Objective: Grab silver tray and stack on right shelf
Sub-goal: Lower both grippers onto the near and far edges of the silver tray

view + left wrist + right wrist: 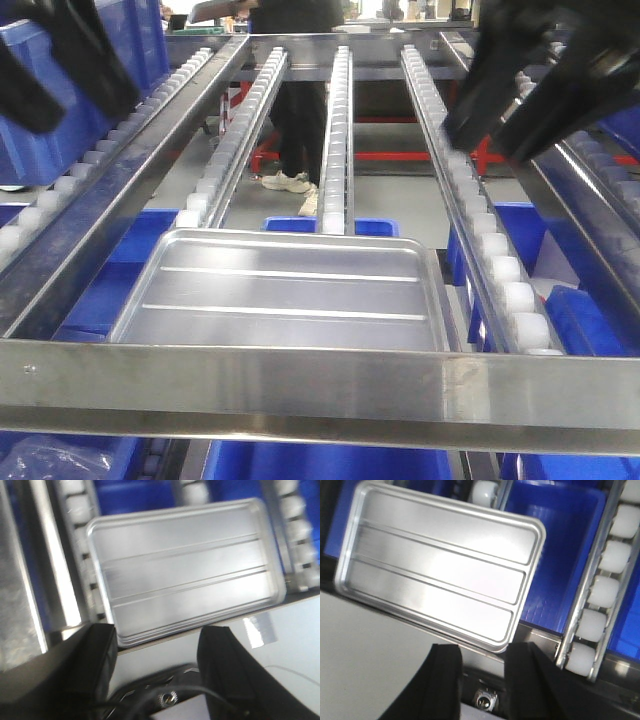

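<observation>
Closest to me, the steel front crossbar (320, 385) spans 6 o'clock. At 10 o'clock my left gripper (157, 645) hangs above the white roller rails (338, 120), fingers spread and empty. The silver tray (285, 295) lies flat on those rails just behind the crossbar, left of centre, and at 2 o'clock my right gripper (482, 657) hangs parted too, gripping nothing, clear of the tray.

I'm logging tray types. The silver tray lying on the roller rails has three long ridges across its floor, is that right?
Not quite: the silver tray has two long ridges across its floor, not three, as the right wrist view shows. It does lie on the roller rails.
</observation>
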`<state>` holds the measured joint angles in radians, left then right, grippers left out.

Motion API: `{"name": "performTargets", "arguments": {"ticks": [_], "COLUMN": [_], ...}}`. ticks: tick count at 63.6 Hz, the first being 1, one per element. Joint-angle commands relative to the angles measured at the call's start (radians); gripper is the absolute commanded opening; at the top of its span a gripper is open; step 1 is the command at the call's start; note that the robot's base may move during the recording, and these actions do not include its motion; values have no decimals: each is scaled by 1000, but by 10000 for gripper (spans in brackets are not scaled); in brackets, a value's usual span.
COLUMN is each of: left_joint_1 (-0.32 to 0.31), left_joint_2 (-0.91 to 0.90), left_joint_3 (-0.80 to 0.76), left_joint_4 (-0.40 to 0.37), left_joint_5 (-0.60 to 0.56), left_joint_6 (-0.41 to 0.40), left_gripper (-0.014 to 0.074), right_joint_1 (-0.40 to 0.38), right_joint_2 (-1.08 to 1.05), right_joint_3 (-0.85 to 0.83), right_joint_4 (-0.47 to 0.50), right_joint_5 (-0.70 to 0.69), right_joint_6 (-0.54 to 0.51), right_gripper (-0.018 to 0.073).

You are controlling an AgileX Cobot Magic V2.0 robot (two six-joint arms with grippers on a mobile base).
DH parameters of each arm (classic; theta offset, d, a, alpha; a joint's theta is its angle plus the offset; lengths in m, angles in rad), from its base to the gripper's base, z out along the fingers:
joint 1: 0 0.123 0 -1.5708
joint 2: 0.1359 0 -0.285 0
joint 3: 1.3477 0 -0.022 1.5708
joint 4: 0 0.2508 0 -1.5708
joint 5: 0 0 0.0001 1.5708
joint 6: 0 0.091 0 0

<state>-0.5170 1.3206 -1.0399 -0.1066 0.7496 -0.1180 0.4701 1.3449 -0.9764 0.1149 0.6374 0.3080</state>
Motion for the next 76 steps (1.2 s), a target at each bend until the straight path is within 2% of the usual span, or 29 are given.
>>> {"name": "performTargets", "arguments": {"ticks": [1, 11, 18, 26, 34, 43, 53, 76], "left_joint_1": [2, 2, 2, 2, 0, -10, -19, -19], "left_joint_2": [39, 149, 211, 261, 299, 318, 343, 377], "left_joint_3": [-43, -43, -47, -56, -83, -121, -134, -134], "left_joint_4": [59, 89, 91, 120, 158, 167, 310, 308], "left_joint_5": [-23, -42, -72, -76, -63, -57, -23, -72], "left_joint_6": [-80, -134, -139, -192, -218, -233, -355, -367], "left_gripper": [273, 273, 273, 273, 272, 272, 272, 272], "right_joint_1": [0, 0, 0, -3, -14, -33, -39, -39], "right_joint_2": [53, 168, 232, 269, 289, 290, 290, 320], "right_joint_3": [-58, -78, -86, -86, -86, -86, -86, -86], "right_joint_4": [3, 2, 0, -6, -12, -14, -24, -55], "right_joint_5": [-39, -59, -75, -96, -106, -113, -141, -155], "right_joint_6": [24, 60, 61, 64, 64, 65, 65, 65], "right_gripper": [342, 342, 342, 342, 342, 342, 342, 342]}}
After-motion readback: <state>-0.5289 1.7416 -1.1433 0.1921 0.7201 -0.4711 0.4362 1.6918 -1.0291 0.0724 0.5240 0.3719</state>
